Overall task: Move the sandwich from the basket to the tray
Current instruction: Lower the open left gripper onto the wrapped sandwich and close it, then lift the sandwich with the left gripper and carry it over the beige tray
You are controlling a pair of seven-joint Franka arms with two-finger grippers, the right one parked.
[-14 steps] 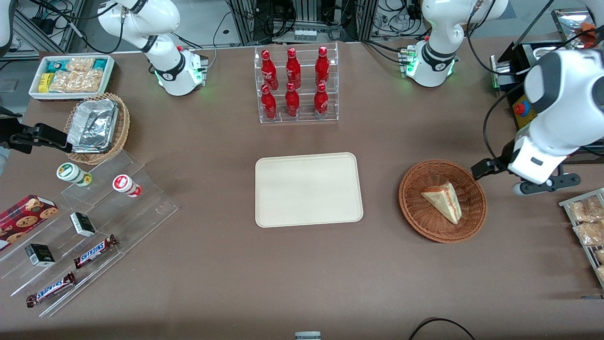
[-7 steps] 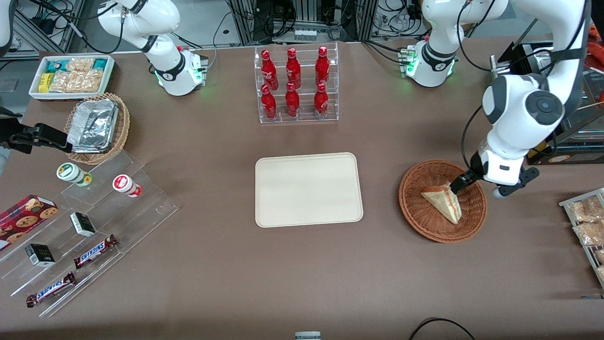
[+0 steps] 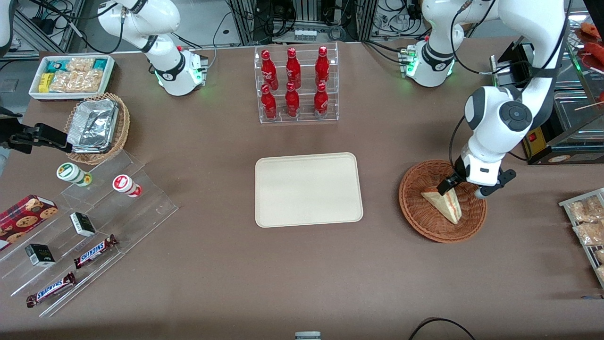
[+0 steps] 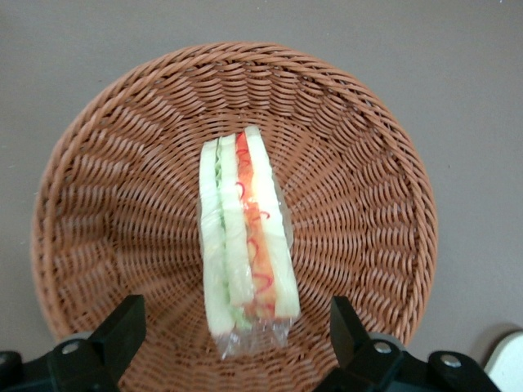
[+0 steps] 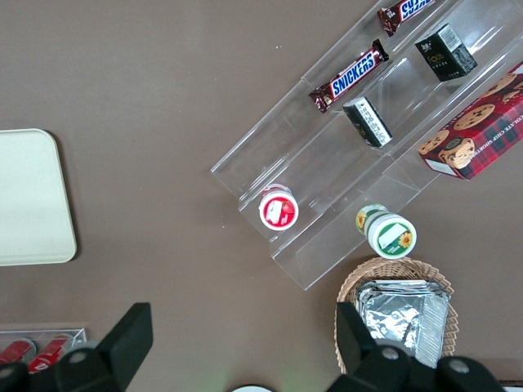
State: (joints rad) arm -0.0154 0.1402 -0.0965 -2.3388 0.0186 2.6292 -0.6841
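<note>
Pale bread with a red and green filling stripe marks the sandwich (image 4: 245, 237), lying in its clear wrap on the floor of the basket (image 3: 415, 208), cut edge up. The gripper (image 3: 447, 188) hangs just above it, its 2 fingers (image 4: 122, 327) spread wide to either side of the wedge and touching nothing. The tray (image 3: 309, 189), toward the parked arm, is bare. By my reading, none of the task is done: grasp, lift, carry and release all remain.
</note>
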